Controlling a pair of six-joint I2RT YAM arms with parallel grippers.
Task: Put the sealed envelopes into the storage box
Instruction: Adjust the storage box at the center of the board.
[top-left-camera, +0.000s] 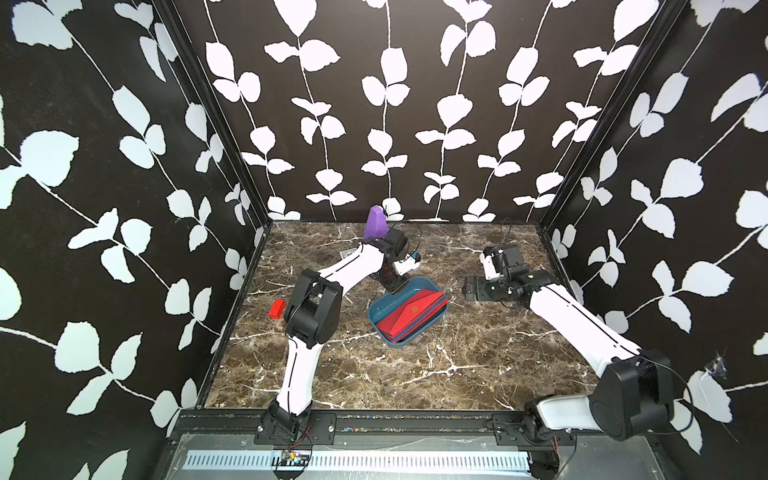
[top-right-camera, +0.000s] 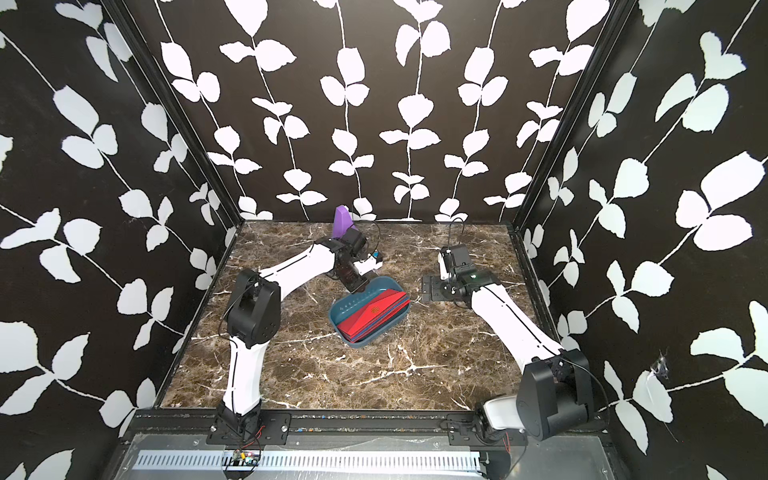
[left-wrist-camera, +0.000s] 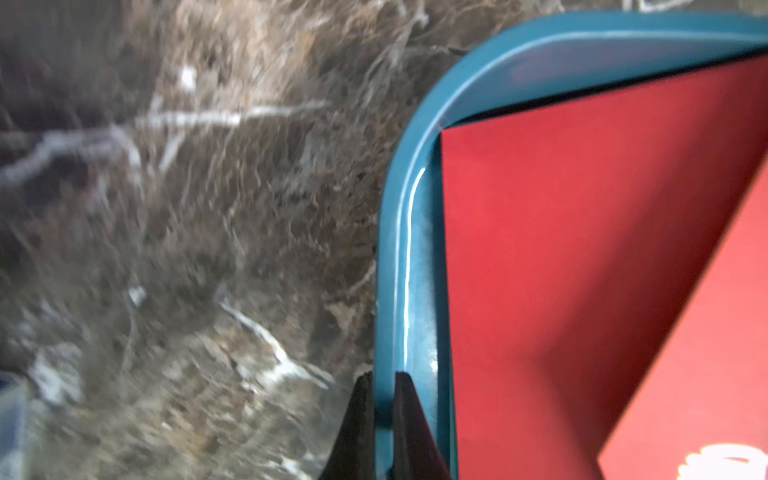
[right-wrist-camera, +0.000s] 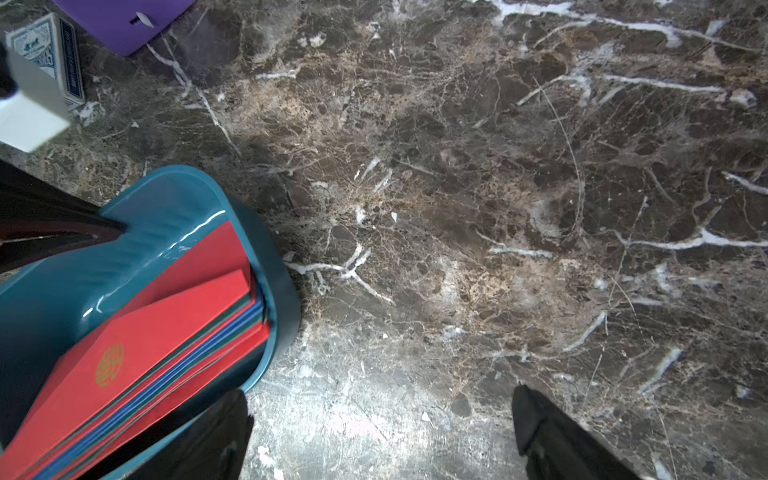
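The storage box (top-left-camera: 385, 306) (top-right-camera: 347, 305) is a teal tub in the middle of the marble table. A stack of sealed envelopes (top-left-camera: 409, 316) (top-right-camera: 370, 316) lies tilted inside it, red on top with green and blue edges beneath (right-wrist-camera: 145, 345). My left gripper (top-left-camera: 397, 289) (top-right-camera: 360, 287) is at the box's far corner. In the left wrist view it (left-wrist-camera: 383, 376) is shut on the box's rim (left-wrist-camera: 390, 249), one finger outside and one inside, beside the red envelope (left-wrist-camera: 582, 249). My right gripper (top-left-camera: 471, 289) (right-wrist-camera: 380, 399) hangs open over bare table to the right of the box (right-wrist-camera: 62, 282).
A purple pyramid-shaped object (top-left-camera: 376, 222) (right-wrist-camera: 124, 20) stands at the back behind the left wrist. A small white and blue card pack (right-wrist-camera: 54, 54) lies near it. A small red block (top-left-camera: 276, 308) sits at the table's left edge beside the left arm's elbow.
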